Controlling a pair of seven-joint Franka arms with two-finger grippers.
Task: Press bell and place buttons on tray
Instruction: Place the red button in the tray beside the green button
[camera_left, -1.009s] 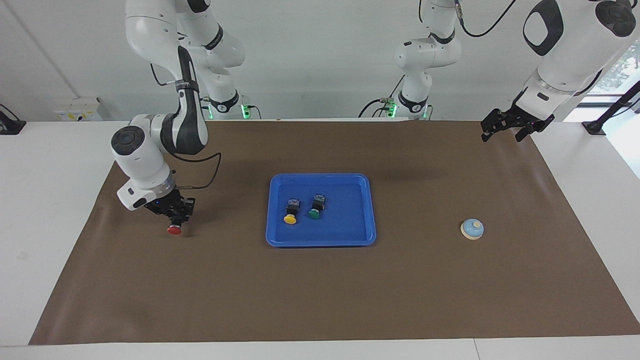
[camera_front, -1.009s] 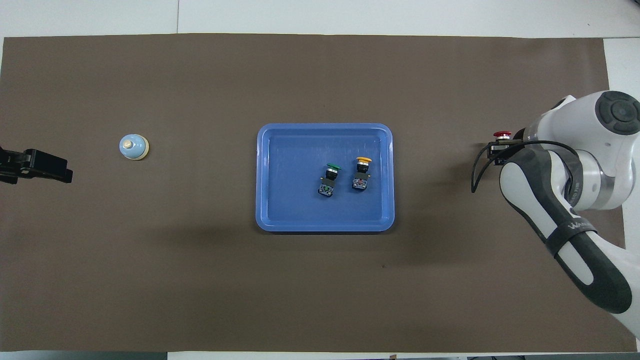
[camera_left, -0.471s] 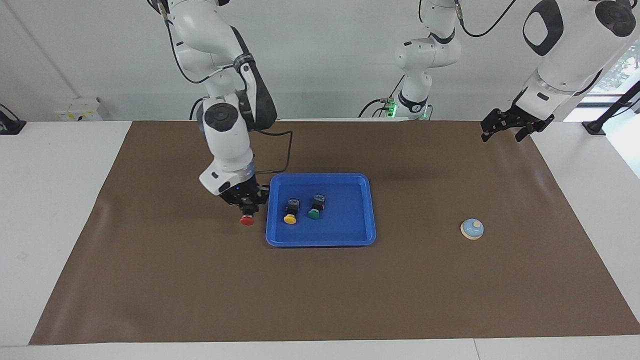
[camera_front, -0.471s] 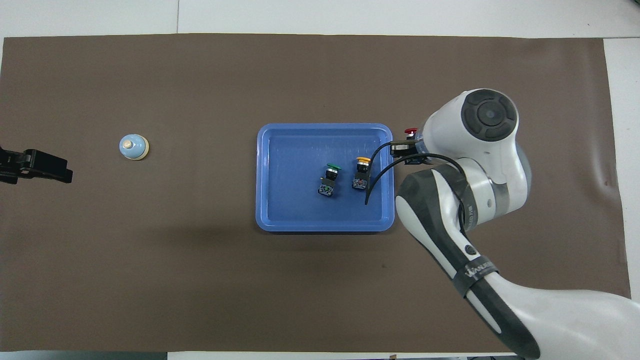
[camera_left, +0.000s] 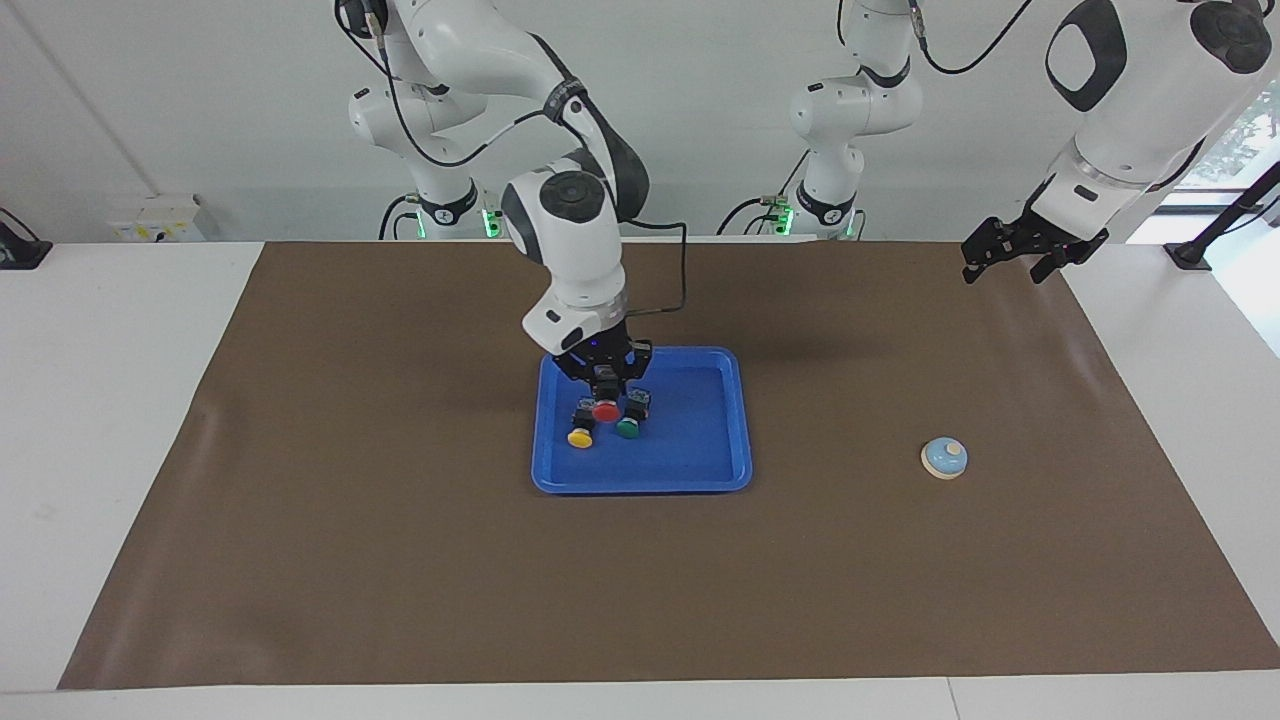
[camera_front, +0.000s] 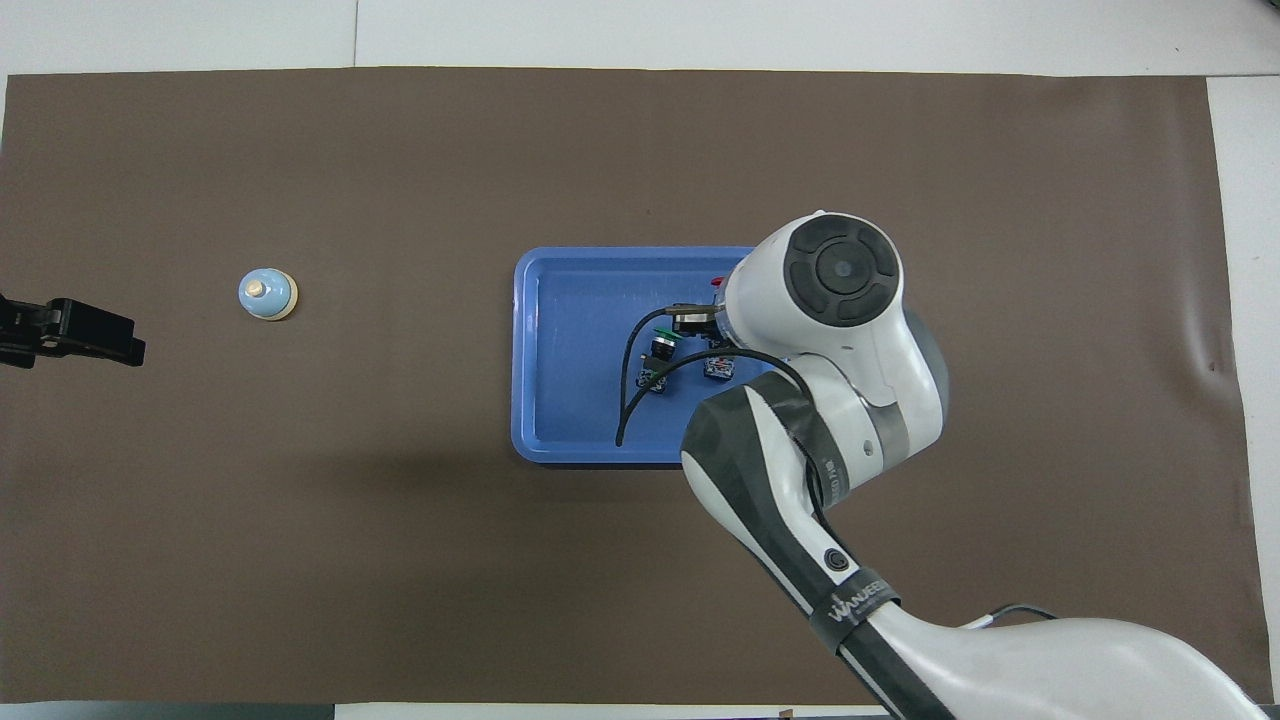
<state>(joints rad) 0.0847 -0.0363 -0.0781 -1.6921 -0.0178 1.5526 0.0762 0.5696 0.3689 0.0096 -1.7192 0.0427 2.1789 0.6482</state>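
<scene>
A white desk (camera_left: 120, 420) under a brown mat (camera_left: 400, 560), a pale wall at twelve o'clock in the facing view. One blue tray (camera_left: 700, 470) at centre holds two buttons lying on their sides, caps pointing away from the robots: yellow button (camera_left: 580, 430) and green button (camera_left: 629, 421). The right gripper (camera_left: 604, 392), clamped on the third, the red button (camera_left: 605, 411), hangs over the tray between them. One bell (camera_left: 944, 458) sits upright at the tray's three o'clock. The left gripper (camera_left: 1020, 255) waits, jaws spread, holding nothing.

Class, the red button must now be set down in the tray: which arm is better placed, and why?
Right. The right gripper already holds the red button over the blue tray, beside the yellow and green buttons. The left gripper waits open at its table end.
</scene>
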